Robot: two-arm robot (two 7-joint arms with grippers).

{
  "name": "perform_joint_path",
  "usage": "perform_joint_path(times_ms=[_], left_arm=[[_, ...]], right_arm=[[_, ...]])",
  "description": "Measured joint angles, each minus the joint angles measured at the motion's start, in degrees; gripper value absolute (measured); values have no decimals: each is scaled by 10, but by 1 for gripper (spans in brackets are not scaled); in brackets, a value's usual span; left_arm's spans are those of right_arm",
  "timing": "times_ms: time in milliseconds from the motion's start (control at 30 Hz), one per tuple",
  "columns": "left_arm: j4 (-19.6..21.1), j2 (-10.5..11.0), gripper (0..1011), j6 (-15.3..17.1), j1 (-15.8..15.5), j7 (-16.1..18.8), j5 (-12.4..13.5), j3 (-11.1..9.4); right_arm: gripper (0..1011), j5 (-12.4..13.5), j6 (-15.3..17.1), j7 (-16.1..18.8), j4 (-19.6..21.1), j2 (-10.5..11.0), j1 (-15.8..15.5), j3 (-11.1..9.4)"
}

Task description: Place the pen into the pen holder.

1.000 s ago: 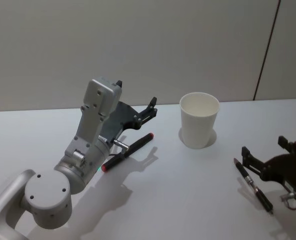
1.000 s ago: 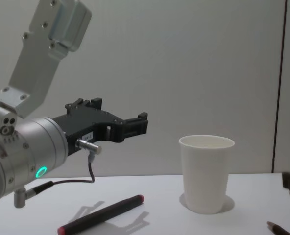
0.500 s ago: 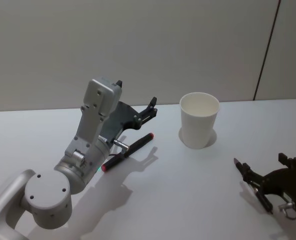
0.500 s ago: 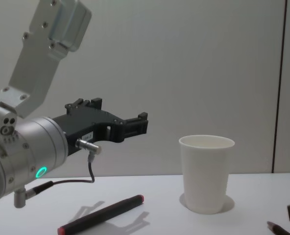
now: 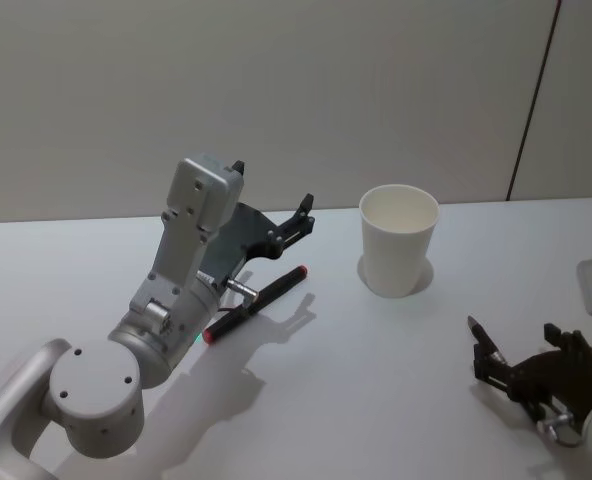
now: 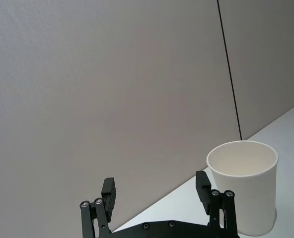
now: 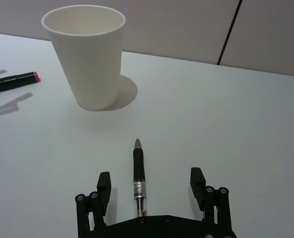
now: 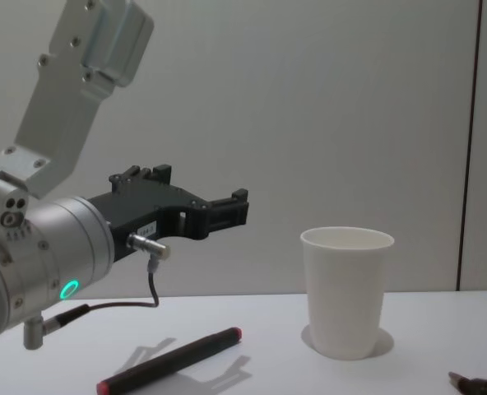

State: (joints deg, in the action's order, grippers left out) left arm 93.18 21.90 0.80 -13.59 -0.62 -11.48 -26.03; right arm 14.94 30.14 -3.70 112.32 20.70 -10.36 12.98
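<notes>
The pen holder is a white paper cup [image 5: 399,240] standing upright at the back middle of the table, also seen as cup [image 7: 90,54] and cup [image 8: 346,292]. A black pen [image 7: 138,181] lies flat at the front right, its tip [image 5: 473,325] pointing toward the cup. My right gripper [image 7: 150,181] is open and low over the pen, one finger on each side of it, not touching. In the head view the right gripper [image 5: 524,352] covers most of the pen. My left gripper [image 6: 156,187] hangs open and empty above the table, left of the cup.
A black marker with red ends [image 5: 256,303] lies on the white table [image 5: 376,400] under the left arm, also seen as marker [image 8: 173,358] and marker [image 7: 10,82]. A grey wall stands behind the table.
My right gripper has sunk lower over the black pen, leaving the chest view. The left arm, cup and marker have not moved.
</notes>
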Motion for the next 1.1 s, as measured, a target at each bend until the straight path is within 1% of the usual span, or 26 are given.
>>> perform_joint_path(times_ms=[467, 1100], left_arm=[[0, 0, 1001, 0, 0, 0, 0, 0], [0, 0, 1001, 0, 0, 0, 0, 0]], right_arm=[[1001, -18, 23, 5, -17, -20, 13, 6], [1001, -23, 33, 2, -28, -38, 14, 7]])
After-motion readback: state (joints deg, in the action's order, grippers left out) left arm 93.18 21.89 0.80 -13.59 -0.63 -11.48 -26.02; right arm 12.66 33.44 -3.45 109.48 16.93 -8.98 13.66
